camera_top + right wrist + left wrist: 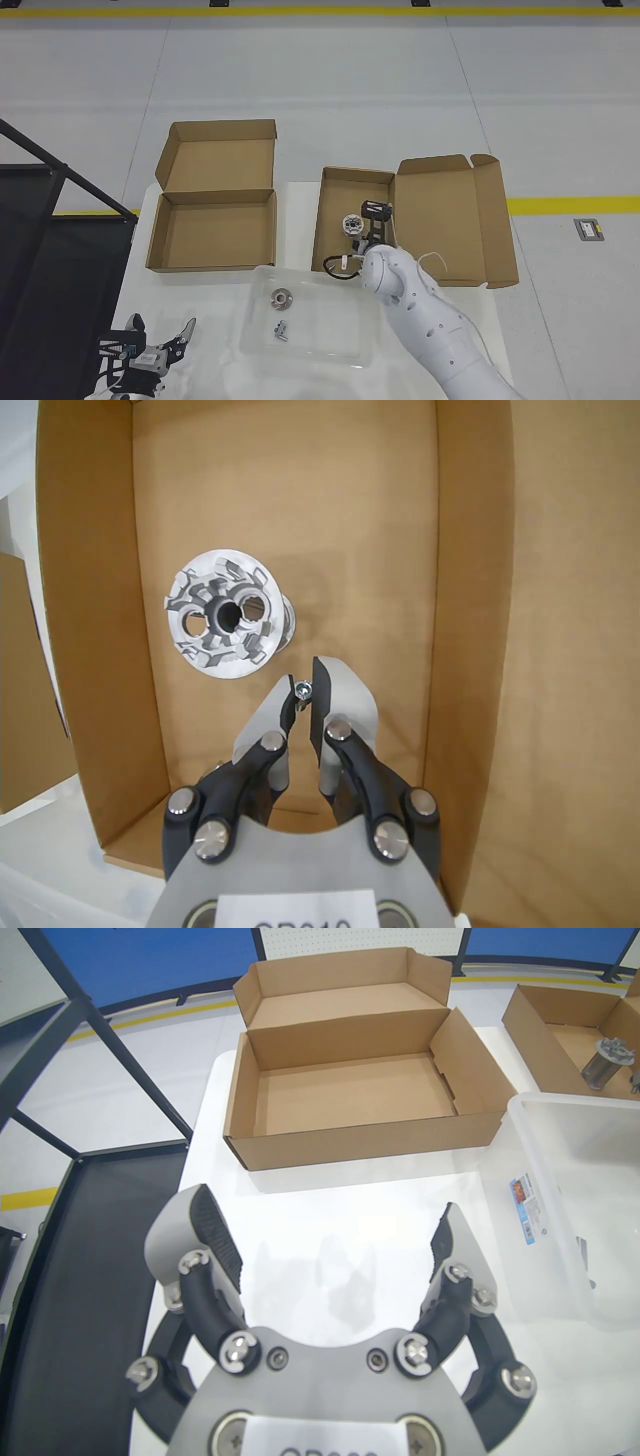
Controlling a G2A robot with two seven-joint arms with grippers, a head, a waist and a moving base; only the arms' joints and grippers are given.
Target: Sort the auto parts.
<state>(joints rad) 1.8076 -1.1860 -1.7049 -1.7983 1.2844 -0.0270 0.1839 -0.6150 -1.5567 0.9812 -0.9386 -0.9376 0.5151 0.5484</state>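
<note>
Right gripper (pixel 301 695) pinches a small bolt (pixel 302 690), head toward the camera, over the cardboard box (pixel 90 650). Beside it a flanged hub (pixel 222 617) stands upright, flange on top. Left gripper (pixel 327 1208) gapes wide.

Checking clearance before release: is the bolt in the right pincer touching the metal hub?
Apart. Right wrist view shows bare box floor between bolt and metal hub.
</note>
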